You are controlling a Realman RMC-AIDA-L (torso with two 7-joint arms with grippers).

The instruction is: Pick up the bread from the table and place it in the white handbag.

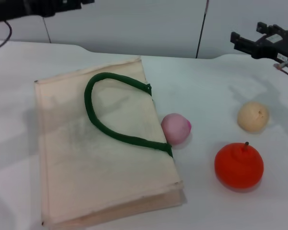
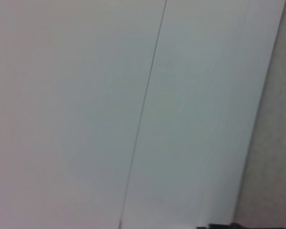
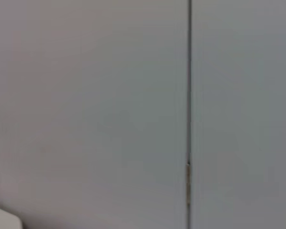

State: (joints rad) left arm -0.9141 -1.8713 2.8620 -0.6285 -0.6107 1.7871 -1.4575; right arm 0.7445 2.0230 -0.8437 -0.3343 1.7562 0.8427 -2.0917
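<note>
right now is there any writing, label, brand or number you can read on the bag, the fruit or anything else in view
None: no text can be read in any view.
The white handbag shows plain cream fabric and a dark green handle, no print or tag.
The pink ball, the beige ball and the orange fruit carry no stickers or marks.
The right gripper has a small pale patch, too small to read.
Both wrist views show only blank wall panels.

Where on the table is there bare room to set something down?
Bare table lies between the white handbag and the right gripper, behind the fruits. More runs along the far edge. It is crowded where the pink ball touches the bag, near the beige ball and orange fruit.
</note>
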